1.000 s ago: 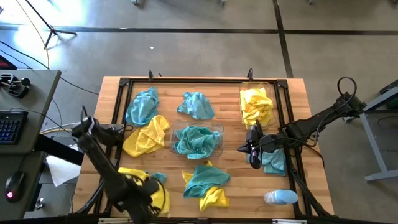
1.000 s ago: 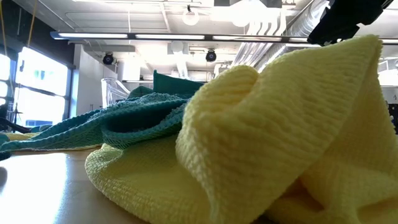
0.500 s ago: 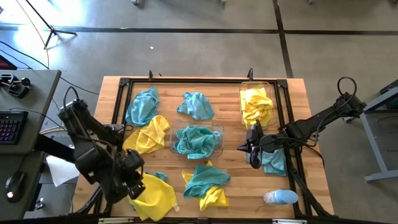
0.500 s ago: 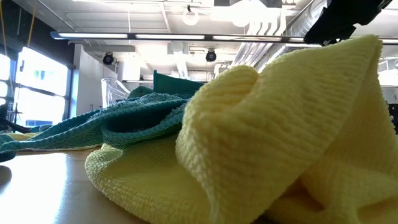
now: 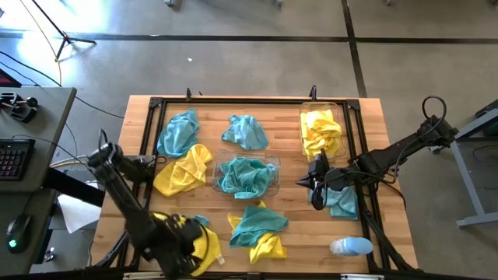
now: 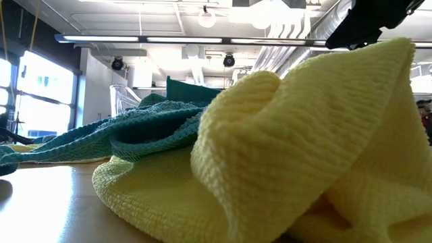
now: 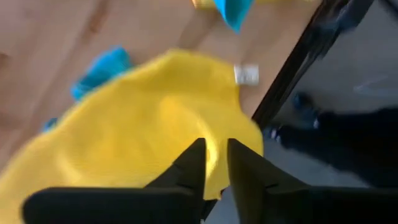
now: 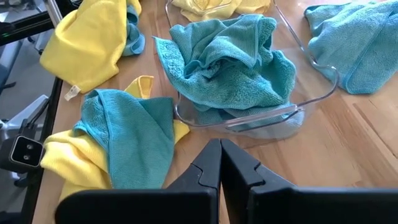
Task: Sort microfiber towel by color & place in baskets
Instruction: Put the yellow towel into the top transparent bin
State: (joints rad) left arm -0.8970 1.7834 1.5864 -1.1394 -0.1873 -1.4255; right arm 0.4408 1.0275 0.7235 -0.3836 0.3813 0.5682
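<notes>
Yellow towel (image 5: 204, 243), near-left corner of the table (image 5: 288, 132): we are seeing the left gripper (image 7: 211, 163) hanging over it, fingers slightly parted, grip uncertain. Centre basket (image 5: 274, 167) is holding teal towels (image 5: 245, 175); far-right basket (image 5: 307, 109) is holding yellow ones (image 5: 320, 131). Right gripper (image 8: 219, 163) is waiting pressed together beside the centre basket.

- Grey concrete floor (image 5: 257, 66), dark seam lines crossing it.
- Wooden table (image 5: 284, 109), black frame round its edge.
- Side desk (image 5: 35, 117) nearby, with keyboard (image 5: 9, 159) and mouse (image 5: 17, 229).
- White ceiling, strip lights (image 6: 169, 39), exposed ducts (image 6: 297, 34).
- Bright windows (image 6: 40, 94) on one wall.
</notes>
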